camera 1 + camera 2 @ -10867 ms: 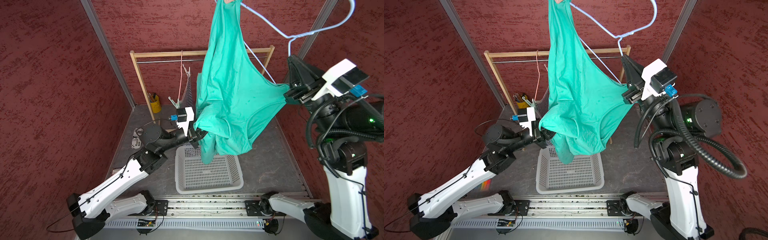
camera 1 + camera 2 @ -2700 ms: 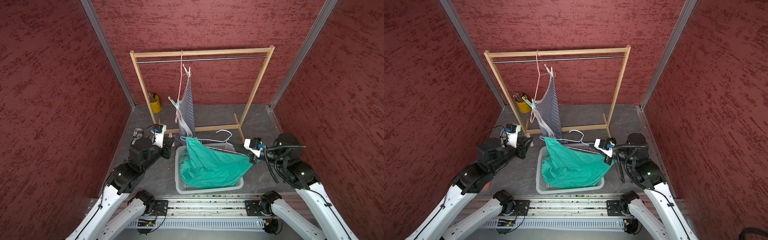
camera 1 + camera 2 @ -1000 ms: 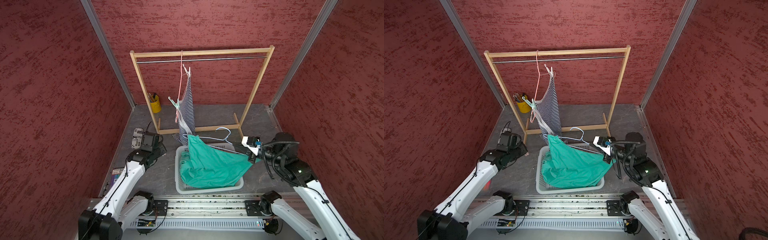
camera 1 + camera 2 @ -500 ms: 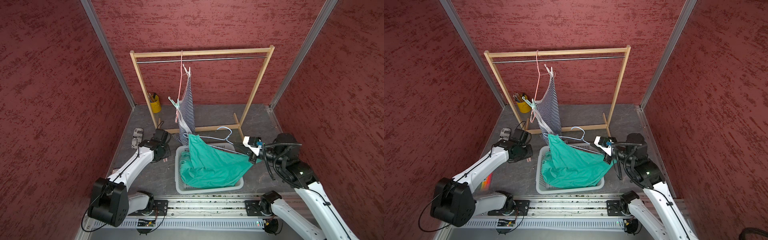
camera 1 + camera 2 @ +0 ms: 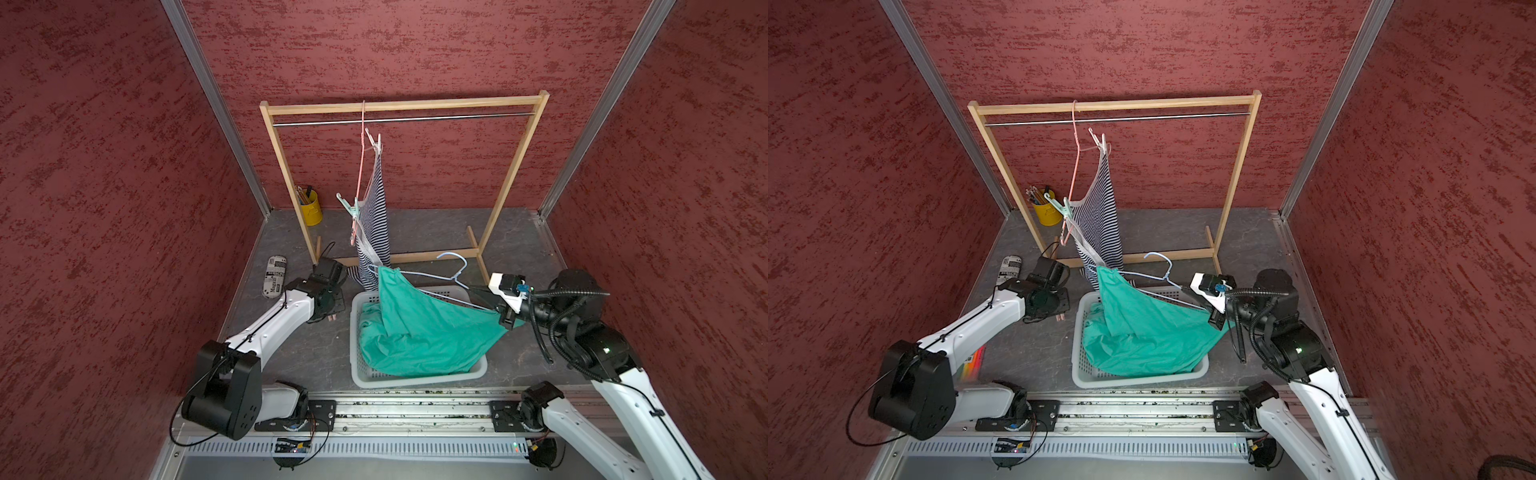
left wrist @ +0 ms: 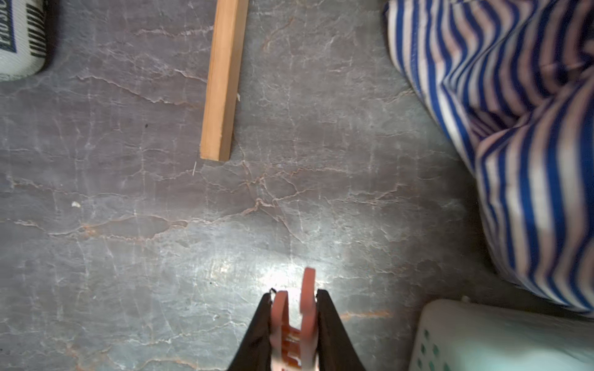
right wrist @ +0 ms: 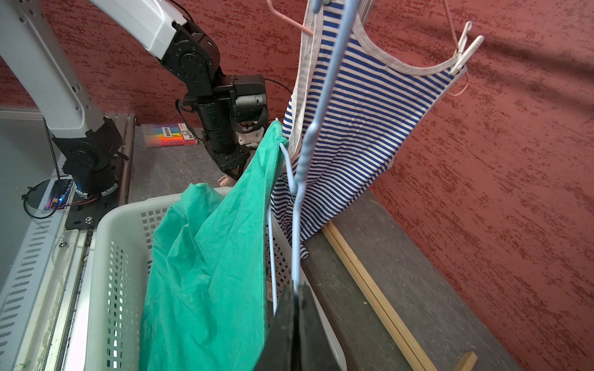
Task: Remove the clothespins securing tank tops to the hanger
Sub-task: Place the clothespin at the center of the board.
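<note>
Pinching a pale pink clothespin (image 6: 308,289) between its jaws, the left gripper (image 6: 294,295) hangs low over the grey floor (image 6: 160,225), just beside the white basket (image 6: 482,324). The right gripper (image 7: 294,289) is pressed together on the wire of the blue hanger (image 7: 305,151), whose teal tank top (image 7: 209,257) drapes into the basket. The striped tank top (image 7: 369,112) hangs on the pink hanger (image 5: 360,166), a white clothespin (image 7: 466,48) and a mint clothespin (image 5: 347,204) gripping its straps.

Left hand (image 6: 294,294) carried the pink clothespin (image 6: 308,289) down beside the basket (image 6: 482,321).
</note>
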Controlling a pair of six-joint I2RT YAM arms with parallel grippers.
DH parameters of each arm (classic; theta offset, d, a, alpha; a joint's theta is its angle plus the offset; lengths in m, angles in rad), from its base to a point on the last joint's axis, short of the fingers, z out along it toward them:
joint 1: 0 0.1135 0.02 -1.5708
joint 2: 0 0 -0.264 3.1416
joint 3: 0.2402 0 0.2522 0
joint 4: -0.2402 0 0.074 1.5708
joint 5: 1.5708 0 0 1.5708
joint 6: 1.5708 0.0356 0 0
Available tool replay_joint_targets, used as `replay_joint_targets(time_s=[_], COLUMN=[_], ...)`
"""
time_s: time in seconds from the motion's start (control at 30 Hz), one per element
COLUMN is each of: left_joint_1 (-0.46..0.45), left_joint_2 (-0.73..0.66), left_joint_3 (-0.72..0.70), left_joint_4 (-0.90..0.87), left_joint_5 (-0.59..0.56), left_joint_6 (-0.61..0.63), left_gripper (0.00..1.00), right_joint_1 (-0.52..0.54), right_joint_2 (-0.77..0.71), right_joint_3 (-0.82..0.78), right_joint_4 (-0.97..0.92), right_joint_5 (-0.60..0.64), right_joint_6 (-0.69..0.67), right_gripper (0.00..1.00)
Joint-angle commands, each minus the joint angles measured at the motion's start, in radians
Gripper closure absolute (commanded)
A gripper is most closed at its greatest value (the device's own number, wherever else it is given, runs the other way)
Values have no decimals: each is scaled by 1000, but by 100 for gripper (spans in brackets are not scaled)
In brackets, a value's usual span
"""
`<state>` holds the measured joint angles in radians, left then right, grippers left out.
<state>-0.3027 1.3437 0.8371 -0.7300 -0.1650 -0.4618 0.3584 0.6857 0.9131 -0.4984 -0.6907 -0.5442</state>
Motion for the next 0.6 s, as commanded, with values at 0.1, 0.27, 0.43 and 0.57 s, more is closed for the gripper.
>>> replay_joint_targets(time_s=[0.1, 0.27, 0.43, 0.57], left_joint_1=[11, 39, 60, 71], left_joint_2=[80, 119, 168, 197], left_joint_3=[23, 29, 46, 58], left_joint_4=[21, 21, 7, 6], left_joint_5=[-1, 44, 46, 61], left_joint_6=[34, 41, 25, 26], left_gripper=[100, 95, 90, 89], right_joint_1=[3, 4, 3, 3], right_joint_2=[-3, 9, 9, 15], right_joint_3=[-1, 3, -5, 3], right_joint_4=[25, 26, 30, 26], right_joint_5=[9, 15, 25, 28], right_joint_6=[14, 12, 12, 12], right_gripper=[100, 100, 100, 100])
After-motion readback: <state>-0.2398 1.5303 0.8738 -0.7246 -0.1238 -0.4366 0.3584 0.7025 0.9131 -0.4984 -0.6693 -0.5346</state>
